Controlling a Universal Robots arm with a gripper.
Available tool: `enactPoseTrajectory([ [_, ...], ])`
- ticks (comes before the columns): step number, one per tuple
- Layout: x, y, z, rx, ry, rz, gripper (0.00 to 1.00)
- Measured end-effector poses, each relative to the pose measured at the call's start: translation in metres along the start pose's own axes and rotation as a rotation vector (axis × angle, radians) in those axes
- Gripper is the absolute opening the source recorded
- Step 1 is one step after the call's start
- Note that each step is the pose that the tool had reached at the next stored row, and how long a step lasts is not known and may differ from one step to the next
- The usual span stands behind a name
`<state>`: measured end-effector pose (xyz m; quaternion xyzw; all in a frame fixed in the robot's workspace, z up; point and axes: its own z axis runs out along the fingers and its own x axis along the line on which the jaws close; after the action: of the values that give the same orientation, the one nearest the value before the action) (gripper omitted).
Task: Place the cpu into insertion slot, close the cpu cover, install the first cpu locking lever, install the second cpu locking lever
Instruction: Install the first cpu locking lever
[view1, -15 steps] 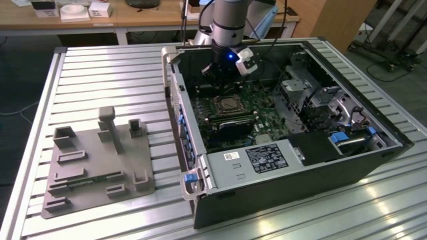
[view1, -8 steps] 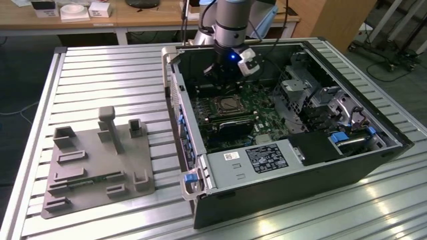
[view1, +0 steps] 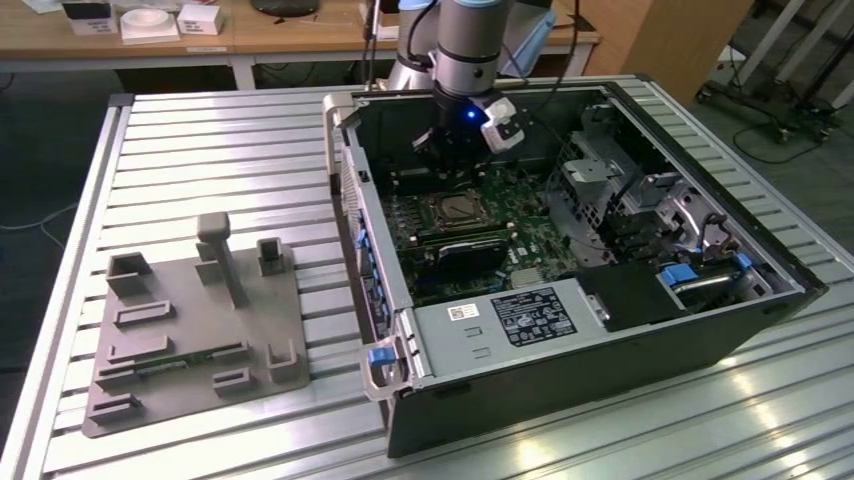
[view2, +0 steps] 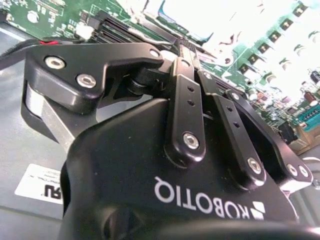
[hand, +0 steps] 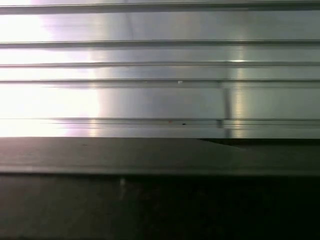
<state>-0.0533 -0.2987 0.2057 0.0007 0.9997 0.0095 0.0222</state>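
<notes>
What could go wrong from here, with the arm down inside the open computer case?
1. The gripper hangs low over the motherboard, just off the insertion slot. A descent that is off centre might strike board parts or the slot's metal rim.
2. It sits between the case wall and the metal cage, so a wide sideways move could knock either one.

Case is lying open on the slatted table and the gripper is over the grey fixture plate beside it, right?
No. The case does lie open on the slatted table, but the gripper is inside the case, above the green motherboard, near the insertion slot. The grey fixture plate sits apart, on the exterior view's left. The exterior view shows this.
</notes>
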Motion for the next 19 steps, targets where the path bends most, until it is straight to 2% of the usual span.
enactPoseTrajectory([
  [5,-0.0055,0.0000,0.0011,0.0002,0.0029,0.001,0.10],
  [11,-0.0136,0.0002,0.0022,0.0002,0.0207,0.002,0.10],
  [19,-0.0164,0.0007,0.0024,0.0003,0.0354,0.003,0.10],
])
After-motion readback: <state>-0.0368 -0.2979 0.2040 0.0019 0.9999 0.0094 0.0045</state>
